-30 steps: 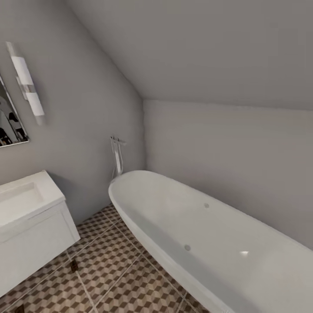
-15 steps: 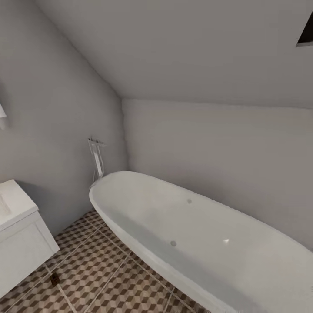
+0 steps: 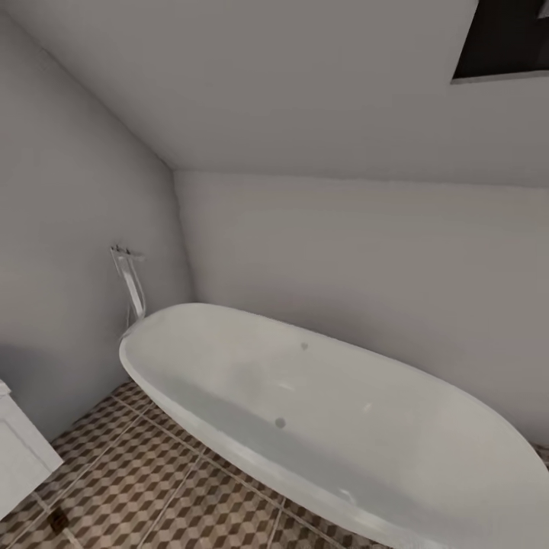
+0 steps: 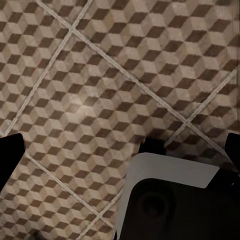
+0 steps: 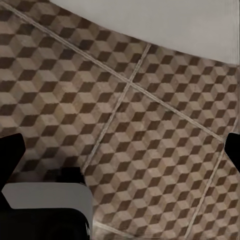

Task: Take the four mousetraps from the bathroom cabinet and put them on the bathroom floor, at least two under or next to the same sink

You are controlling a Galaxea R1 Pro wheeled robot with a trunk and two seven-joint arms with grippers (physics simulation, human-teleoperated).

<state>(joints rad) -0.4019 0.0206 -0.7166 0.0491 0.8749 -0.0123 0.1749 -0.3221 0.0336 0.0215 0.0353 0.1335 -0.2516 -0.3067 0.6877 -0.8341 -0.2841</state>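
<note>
Fingers, L: dark tips at both side edges of the left wrist view, e.g. one (image 4: 11, 155), spread wide, nothing between them; L gripper (image 4: 120, 155) is released, over bare tile.
Fingers, R: same in the right wrist view, dark tips at both edges, e.g. (image 5: 11, 152), spread wide, nothing held; R gripper (image 5: 120, 150) is slack over tile.
Mousetrap: one small dark-brown board (image 3: 57, 521) flat on the tiles at the lower-left corner of the head view, near the corner of the white vanity; too small to make out metal parts.
Bathroom floor: brown/beige/white cube-pattern tiles w/ pale grout (image 3: 145, 488); also seen under the L gripper (image 4: 100, 75) and under the R gripper (image 5: 150, 125).
Vanity: white unit corner (image 3: 19, 457) at the left edge of the head view, cut off by the frame; basin top can't be made out.
Bathtub: big white oval tub (image 3: 320, 412) runs diagonally from mid-left to lower right, along the back wall; drain and small fittings visible inside. White curved edge at one border of the right wrist view (image 5: 165, 22), prob. the tub, can't be sure.
Tub tap: chrome floor-standing filler (image 3: 131, 286) at the tub's far-left end, against the left wall.
Walls/ceiling: grey walls, sloped ceiling; dark rectangular opening (image 3: 507, 38) in the ceiling, top right.
Robot body: white-and-black part (image 4: 170, 200) near the L gripper; similar grey-and-black part (image 5: 45, 210) near the R gripper.
</note>
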